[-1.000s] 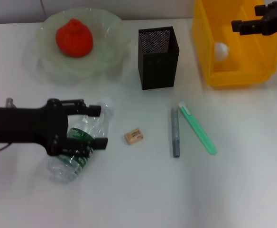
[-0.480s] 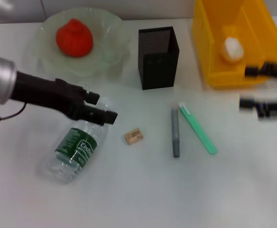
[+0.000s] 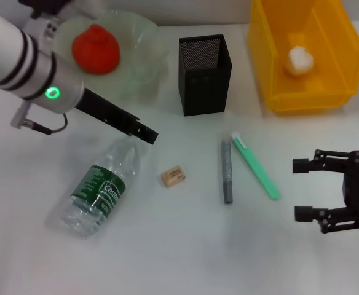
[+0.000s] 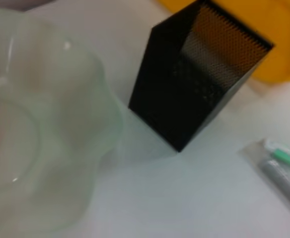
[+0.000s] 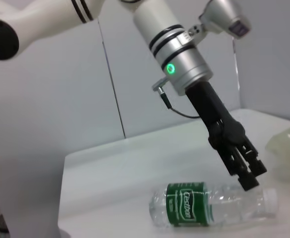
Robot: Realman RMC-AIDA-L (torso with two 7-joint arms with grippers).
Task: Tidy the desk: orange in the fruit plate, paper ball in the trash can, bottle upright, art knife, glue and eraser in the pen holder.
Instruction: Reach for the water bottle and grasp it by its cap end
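Note:
The orange [image 3: 95, 48] sits in the fruit plate [image 3: 144, 38]. The paper ball [image 3: 300, 59] lies in the trash can [image 3: 272, 61]. The bottle [image 3: 99, 190] lies on its side on the desk [image 3: 185, 246], cap toward the plate. My left gripper [image 3: 147, 135] hangs just above the cap end [image 5: 270, 196], fingers wide apart and holding nothing. The eraser [image 3: 173, 176], the grey glue stick [image 3: 227, 172] and the green art knife [image 3: 256, 166] lie in front of the pen holder [image 3: 205, 74]. My right gripper [image 3: 297, 189] stands open and empty, right of the art knife.
My left arm's silver forearm [image 3: 26, 67] reaches across the near rim of the fruit plate. The left wrist view shows the plate's rim [image 4: 100, 114], the pen holder [image 4: 184, 94] and the tips of the glue stick and art knife [image 4: 284, 163].
My left gripper came down and swung toward the bottle's cap end. My right gripper left the trash can, with the paper ball in it, and came down to the desk's right.

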